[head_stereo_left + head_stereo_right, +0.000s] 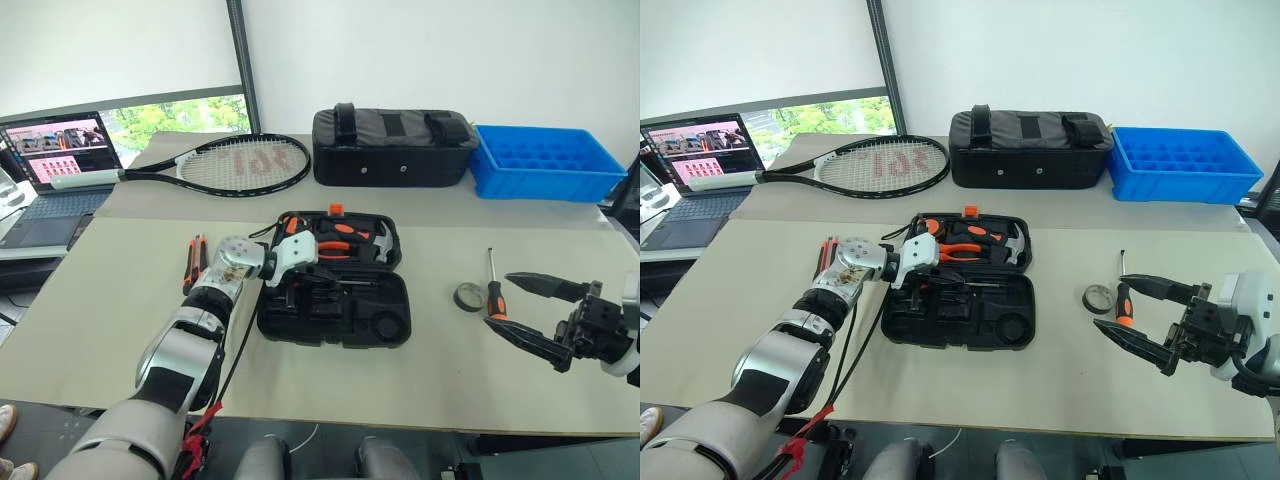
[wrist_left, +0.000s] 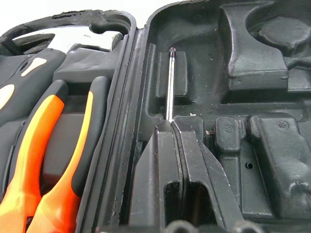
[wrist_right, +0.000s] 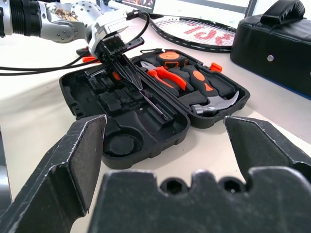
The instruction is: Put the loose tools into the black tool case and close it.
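The black tool case [image 1: 385, 325] lies open in the middle of the table. My left gripper [image 2: 171, 124] is down in its near half, shut on a screwdriver whose thin metal shaft [image 2: 170, 87] lies along a moulded slot. Orange-handled pliers [image 1: 340, 232] and a hammer [image 3: 216, 104] sit in the far half. To the right of the case, a second screwdriver [image 1: 493, 295] and a small dark tape roll [image 1: 468, 296] lie loose. My right gripper [image 1: 500, 300] hovers open just right of them. An orange-and-black tool [image 1: 195, 262] lies left of the case, partly hidden by my left arm.
A tennis racket [image 1: 235, 165] lies at the back left. A black fabric bag [image 1: 395, 147] and a blue plastic tray [image 1: 545, 160] stand at the back right. A laptop [image 1: 55, 170] sits off the table's left edge.
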### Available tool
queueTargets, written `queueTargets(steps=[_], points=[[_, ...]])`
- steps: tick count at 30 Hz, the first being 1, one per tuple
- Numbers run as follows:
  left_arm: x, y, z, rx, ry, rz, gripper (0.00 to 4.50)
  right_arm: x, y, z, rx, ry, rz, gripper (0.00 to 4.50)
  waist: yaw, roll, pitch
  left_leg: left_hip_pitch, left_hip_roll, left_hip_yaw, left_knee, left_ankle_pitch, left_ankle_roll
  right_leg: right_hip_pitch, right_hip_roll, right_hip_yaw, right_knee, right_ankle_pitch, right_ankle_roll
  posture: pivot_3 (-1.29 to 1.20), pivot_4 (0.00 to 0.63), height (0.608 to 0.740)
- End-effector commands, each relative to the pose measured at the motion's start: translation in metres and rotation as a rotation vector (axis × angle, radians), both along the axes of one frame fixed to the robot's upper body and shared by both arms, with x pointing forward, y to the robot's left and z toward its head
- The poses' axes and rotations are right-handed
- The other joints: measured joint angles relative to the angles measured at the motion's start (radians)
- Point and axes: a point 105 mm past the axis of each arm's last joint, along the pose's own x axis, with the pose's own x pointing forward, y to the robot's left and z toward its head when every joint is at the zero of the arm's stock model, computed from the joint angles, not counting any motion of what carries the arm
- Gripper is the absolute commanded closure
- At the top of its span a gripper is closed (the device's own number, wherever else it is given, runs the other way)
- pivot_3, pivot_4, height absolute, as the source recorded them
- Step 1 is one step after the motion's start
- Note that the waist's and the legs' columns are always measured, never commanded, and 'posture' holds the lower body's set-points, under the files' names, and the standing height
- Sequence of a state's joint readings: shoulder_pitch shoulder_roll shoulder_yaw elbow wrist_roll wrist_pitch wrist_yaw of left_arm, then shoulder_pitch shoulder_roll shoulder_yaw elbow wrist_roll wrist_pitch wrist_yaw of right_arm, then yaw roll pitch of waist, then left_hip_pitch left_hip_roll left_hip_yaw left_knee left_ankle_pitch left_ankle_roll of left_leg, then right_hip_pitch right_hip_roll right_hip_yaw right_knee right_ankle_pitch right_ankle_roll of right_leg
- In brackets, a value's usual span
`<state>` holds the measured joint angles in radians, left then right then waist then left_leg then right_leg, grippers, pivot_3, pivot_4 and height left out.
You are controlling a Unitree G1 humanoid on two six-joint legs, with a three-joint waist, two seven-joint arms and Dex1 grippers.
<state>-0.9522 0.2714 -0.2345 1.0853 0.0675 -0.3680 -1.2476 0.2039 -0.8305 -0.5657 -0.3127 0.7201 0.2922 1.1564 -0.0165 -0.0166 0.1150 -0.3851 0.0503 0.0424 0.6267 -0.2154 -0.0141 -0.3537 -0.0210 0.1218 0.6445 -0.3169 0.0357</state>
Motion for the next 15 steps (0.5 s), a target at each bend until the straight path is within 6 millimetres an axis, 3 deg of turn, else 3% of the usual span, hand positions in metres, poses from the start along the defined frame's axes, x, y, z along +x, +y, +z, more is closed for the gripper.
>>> queueTargets(steps=[1,8,12,13,14,15], points=[[0.000,0.004,-0.013,0.027,0.037,0.043,4.45,0.004,-0.002,0.007,-0.044,-0.024,-0.034,0.00,0.001,0.000,0.000,0.000,0.000,0.000,0.000,0.000,0.000,0.000,0.000,0.000,0.000,0.000,0.000,0.00,0.150,0.708],[0.012,0.013,0.045,-0.204,0.013,0.065,4.45,0.031,-0.026,-0.017,-0.123,0.052,-0.306,0.00,-0.004,0.000,0.000,-0.001,-0.001,-0.002,0.001,0.000,0.000,-0.003,0.000,0.000,0.001,0.000,0.000,0.00,0.150,0.708],[0.010,0.027,0.079,-0.306,-0.013,0.066,3.39,0.041,-0.034,-0.033,-0.114,0.104,-0.438,0.00,-0.003,0.001,0.000,-0.005,-0.001,-0.003,-0.001,0.000,0.000,-0.006,0.000,0.000,0.000,0.000,-0.001,0.00,0.150,0.708],[0.007,0.031,0.085,-0.321,-0.011,0.059,3.32,0.042,-0.037,-0.037,-0.128,0.115,-0.475,0.00,-0.001,0.001,0.000,-0.005,-0.001,-0.003,-0.001,0.000,0.000,-0.006,0.000,0.000,0.000,0.000,-0.001,0.00,0.150,0.708],[0.002,0.037,0.097,-0.342,-0.016,0.044,2.68,0.045,-0.046,-0.048,-0.181,0.149,-0.553,0.00,-0.001,0.002,-0.001,-0.005,-0.001,-0.003,-0.001,0.000,0.001,-0.005,0.000,0.000,0.000,0.000,-0.002,0.00,0.150,0.708],[-0.005,0.042,0.108,-0.358,-0.016,0.026,2.44,0.046,-0.051,-0.054,-0.208,0.164,-0.604,0.00,-0.001,0.004,-0.001,-0.005,-0.001,-0.003,-0.001,0.000,0.001,-0.005,0.000,0.000,0.000,0.000,-0.002,0.00,0.150,0.708]])
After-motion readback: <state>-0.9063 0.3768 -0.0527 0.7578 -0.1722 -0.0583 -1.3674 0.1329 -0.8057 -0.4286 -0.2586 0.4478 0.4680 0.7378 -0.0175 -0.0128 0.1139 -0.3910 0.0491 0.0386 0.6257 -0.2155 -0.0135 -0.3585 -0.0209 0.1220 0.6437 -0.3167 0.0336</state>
